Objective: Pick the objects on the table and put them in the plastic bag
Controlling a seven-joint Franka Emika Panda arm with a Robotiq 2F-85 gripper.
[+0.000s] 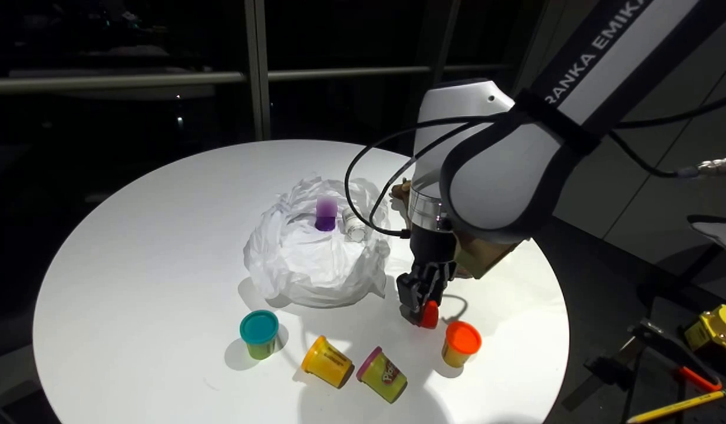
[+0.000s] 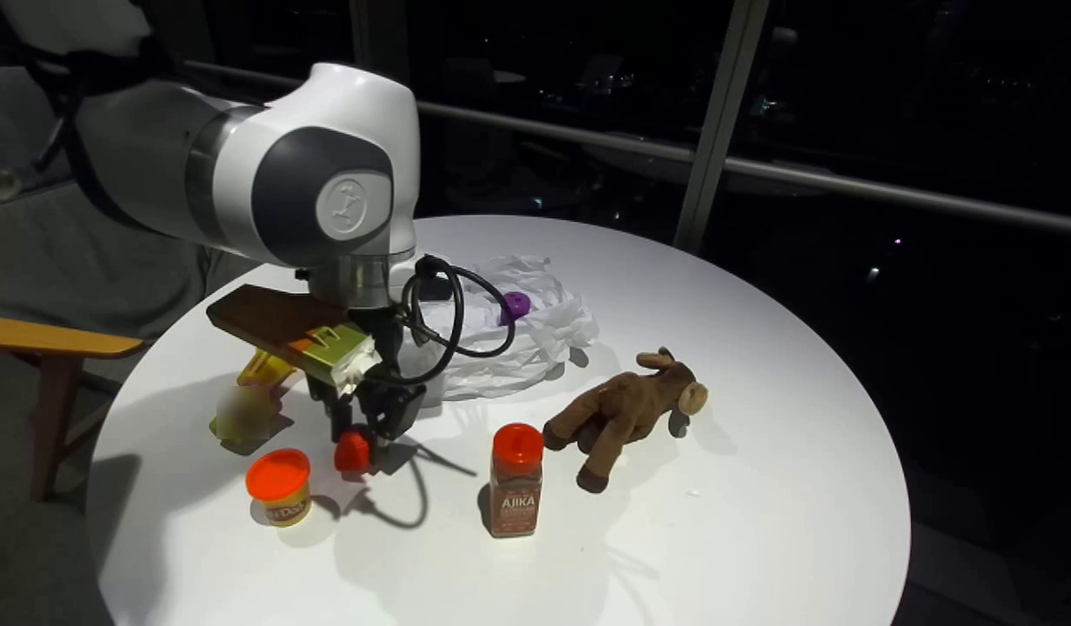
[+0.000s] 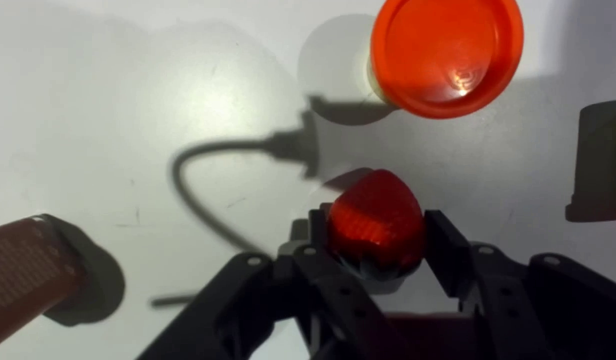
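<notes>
1. Red object (image 2: pixel 353 453), lower left of an exterior view: glossy; identity unclear. Likely light, firm, slippery; best held squarely across the widest part.
2. My tool (image 3: pixel 374 218), lower middle of the wrist view: apparently gripping the red object by both sides.
3. Orange-lidded tub (image 2: pixel 279 489), lower left: "Doh" legible.
4. Yellow-green tub (image 1: pixel 383 375), lower middle: "Play" legible.
5. Jar (image 2: pixel 515 489), lower middle: "AJIKA".
6. My arm (image 1: pixel 622 65), upper right: "RANKA EMIKA".
</notes>
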